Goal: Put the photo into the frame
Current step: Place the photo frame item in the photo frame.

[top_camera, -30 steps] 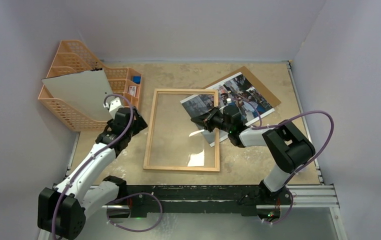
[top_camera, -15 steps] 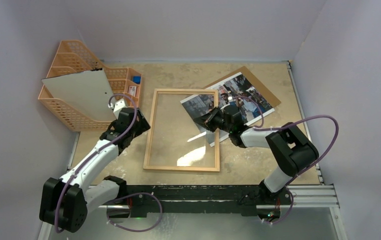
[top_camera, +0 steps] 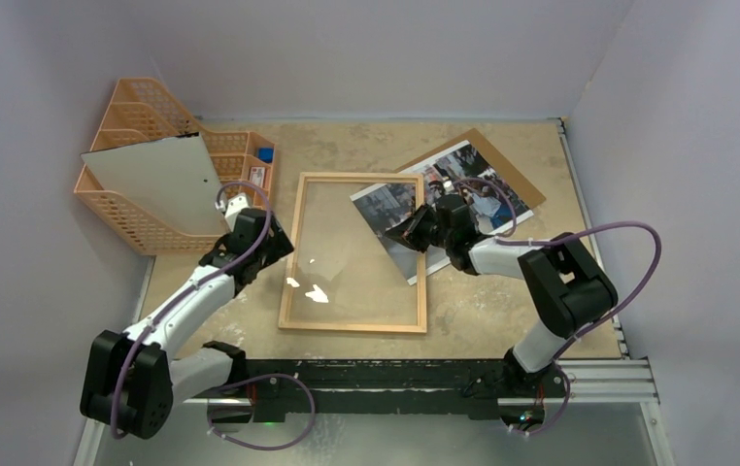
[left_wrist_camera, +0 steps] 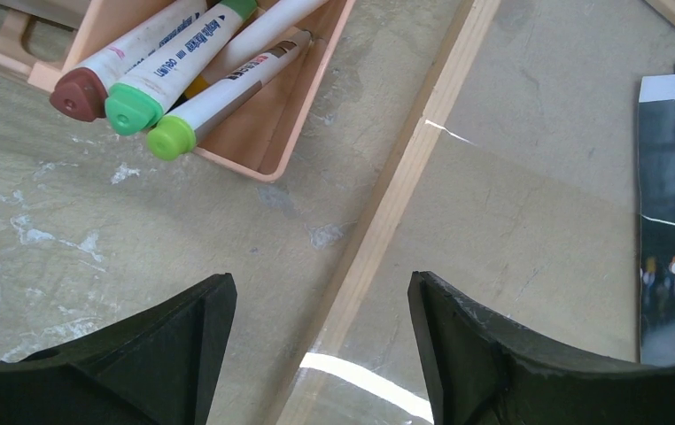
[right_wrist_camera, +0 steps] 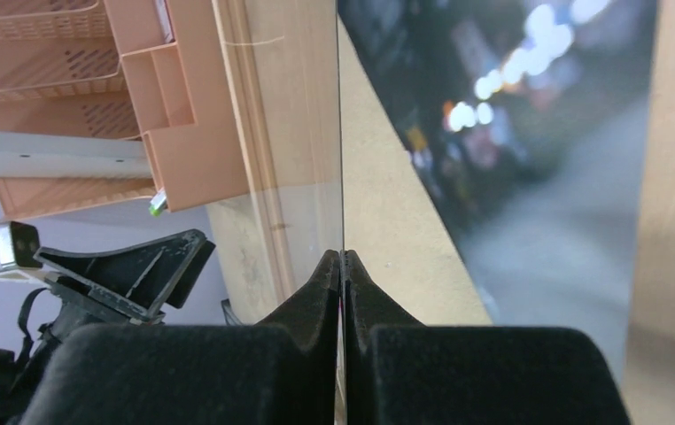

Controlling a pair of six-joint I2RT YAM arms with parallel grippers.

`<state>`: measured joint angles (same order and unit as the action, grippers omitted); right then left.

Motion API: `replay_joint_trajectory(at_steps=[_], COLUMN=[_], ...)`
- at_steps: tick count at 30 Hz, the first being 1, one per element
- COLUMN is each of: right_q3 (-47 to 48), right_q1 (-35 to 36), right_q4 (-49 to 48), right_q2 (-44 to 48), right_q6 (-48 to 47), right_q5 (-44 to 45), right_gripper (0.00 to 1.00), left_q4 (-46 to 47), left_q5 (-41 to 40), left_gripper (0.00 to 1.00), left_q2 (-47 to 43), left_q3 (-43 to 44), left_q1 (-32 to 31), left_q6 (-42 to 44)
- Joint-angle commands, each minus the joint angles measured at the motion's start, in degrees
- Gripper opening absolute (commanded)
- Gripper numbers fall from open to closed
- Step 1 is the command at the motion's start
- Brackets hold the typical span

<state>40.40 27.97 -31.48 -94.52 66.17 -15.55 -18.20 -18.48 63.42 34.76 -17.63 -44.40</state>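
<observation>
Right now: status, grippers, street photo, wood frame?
Left gripper open over left rail of light-wood frame. Right gripper shut on edge of clear plastic sheet. Photo skewed across frame's far-right corner, not seated; brown hardboard panel beneath far end.

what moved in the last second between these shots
The left gripper, open, slid right and slightly nearer, so the left rail of the frame now runs between its fingers. The right gripper, shut on the edge of the clear plastic sheet, shifted slightly to the right. Glare on the pane moved left. The photo, the frame and the orange organizer stayed in place.
</observation>
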Motion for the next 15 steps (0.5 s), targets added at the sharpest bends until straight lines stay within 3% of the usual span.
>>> replay_joint_trajectory(at_steps=[1,15], right_q3=[1.5,3.4], right_q1=[-1.5,-2.5], right_q4=[0.2,-3.1], right_q2=[-0.3,-3.8], right_q6=[-4.3,-9.4], right_q5=[-1.4,-7.4], right_gripper=[0.0,0.0], left_q4=[2.3,4.6], left_q5=[0.6,4.0], left_gripper=[0.74,0.73], left_q2=[0.4,2.8], left_q3=[-0.6,-1.1], left_q1=[0.1,0.1], left_q6=[0.4,1.6])
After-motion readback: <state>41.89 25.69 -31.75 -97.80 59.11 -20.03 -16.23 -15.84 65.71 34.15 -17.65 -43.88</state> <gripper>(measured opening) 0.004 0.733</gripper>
